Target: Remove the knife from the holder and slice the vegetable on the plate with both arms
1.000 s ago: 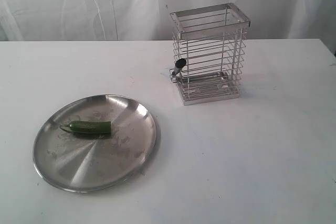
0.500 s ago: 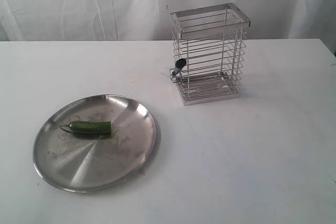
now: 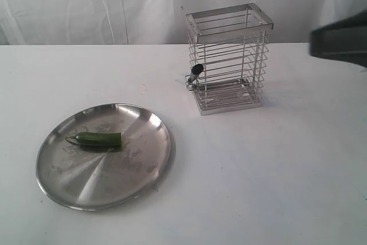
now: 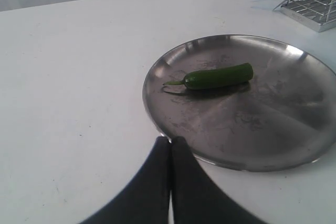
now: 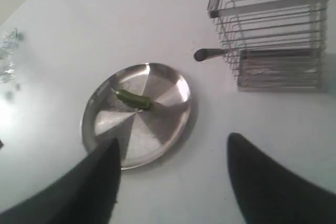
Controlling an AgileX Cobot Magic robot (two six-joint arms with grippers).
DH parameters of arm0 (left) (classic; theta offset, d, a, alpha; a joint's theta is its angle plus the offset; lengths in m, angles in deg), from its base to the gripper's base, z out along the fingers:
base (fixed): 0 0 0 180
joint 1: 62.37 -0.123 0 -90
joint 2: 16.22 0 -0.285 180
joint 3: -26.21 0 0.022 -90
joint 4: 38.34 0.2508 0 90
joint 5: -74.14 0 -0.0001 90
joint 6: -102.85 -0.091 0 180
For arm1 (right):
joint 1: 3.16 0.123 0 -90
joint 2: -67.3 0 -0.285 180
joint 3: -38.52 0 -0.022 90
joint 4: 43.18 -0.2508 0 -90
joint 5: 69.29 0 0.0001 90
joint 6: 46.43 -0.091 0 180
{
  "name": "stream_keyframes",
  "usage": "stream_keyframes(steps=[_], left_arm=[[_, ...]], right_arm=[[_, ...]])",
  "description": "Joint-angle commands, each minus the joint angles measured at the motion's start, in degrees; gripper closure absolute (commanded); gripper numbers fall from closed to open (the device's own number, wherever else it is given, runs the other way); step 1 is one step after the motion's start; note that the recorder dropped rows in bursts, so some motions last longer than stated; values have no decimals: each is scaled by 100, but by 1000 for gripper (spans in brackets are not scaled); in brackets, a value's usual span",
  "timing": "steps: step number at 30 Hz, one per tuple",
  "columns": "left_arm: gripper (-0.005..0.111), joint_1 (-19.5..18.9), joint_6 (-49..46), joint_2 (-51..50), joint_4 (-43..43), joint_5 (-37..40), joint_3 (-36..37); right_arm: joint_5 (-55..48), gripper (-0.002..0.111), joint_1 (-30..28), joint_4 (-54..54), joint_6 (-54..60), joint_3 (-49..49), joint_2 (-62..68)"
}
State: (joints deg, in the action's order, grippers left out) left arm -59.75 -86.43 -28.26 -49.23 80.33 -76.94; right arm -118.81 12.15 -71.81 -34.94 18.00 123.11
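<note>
Barely begun: knife waits in the holder

Outside view first: the knife [image 3: 195,72] sits in the holder [image 3: 229,55] at the back of the bench [image 3: 258,176]. Only its black handle pokes out through the side facing the plate [image 3: 155,164]. The vegetable [image 3: 97,139] lies whole on that plate, well apart from the holder. A blurred dark piece of the right arm [image 3: 341,41] shows at the right edge.

Left wrist view: the left pincer [image 4: 170,141] is pressed together and empty, hovering well back from the plate.

Right wrist view: the right pincer [image 5: 173,140] is spread wide and holds nothing, high above plate and holder.

Fetching the knife looks to be the step in hand. Next, the right pincer should drop to the protruding handle, close on it, and draw the blade clear of the wires without tipping the holder.
</note>
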Motion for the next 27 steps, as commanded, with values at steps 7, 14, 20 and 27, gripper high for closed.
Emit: stream_keyframes(steps=[7,14,20,27], left_arm=[[107,-9,27,27,-10,-14,37],[107,-9,27,27,-10,-14,37],[107,-9,27,27,-10,-14,37],[107,-9,27,27,-10,-14,37]], right_arm=[[-164,40,9,-1944,-158,1102,3092],[-211,40,9,-2355,-294,1588,4285],[342,41,9,-2434,-674,1710,4746],[503,42,9,-2580,-674,1906,5210]])
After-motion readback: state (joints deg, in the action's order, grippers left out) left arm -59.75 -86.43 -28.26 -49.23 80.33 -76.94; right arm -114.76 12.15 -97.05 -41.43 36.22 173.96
